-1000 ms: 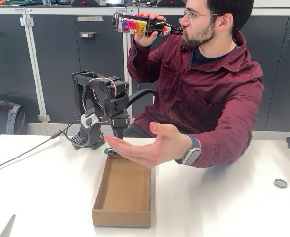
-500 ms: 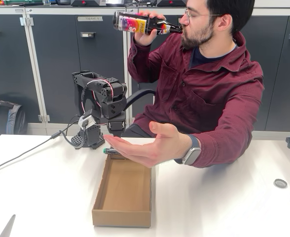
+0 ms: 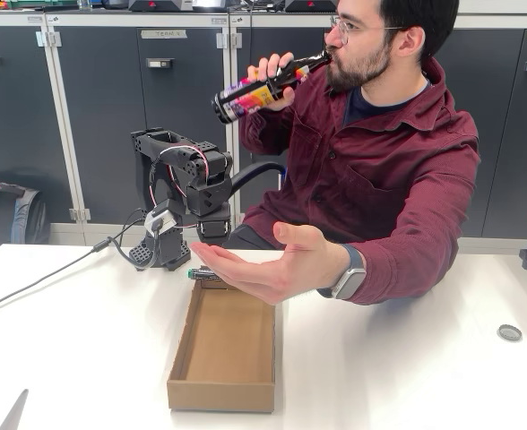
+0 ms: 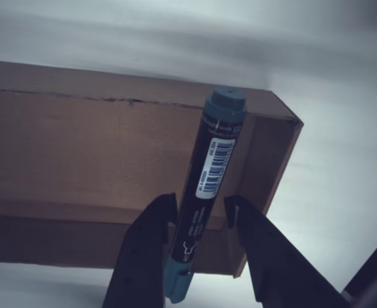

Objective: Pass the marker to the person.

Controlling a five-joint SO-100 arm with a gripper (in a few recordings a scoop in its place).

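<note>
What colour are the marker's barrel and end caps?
The marker has a black barrel with a white barcode label and teal-green ends, clearest in the wrist view.

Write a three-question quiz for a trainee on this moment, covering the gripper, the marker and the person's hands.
1. True or false: the black two-finger gripper has its fingers on either side of the dark-barrelled marker with green ends.
2. In the wrist view, what lies beneath the marker? A) the open brown cardboard box B) a metal tray C) a blue cloth
3. Fill in: the person in the maroon shirt holds an open palm over the box's far end while the other hand tips a dark glass ______ to the mouth.

Key: 1 true; 2 A; 3 bottle.
</note>
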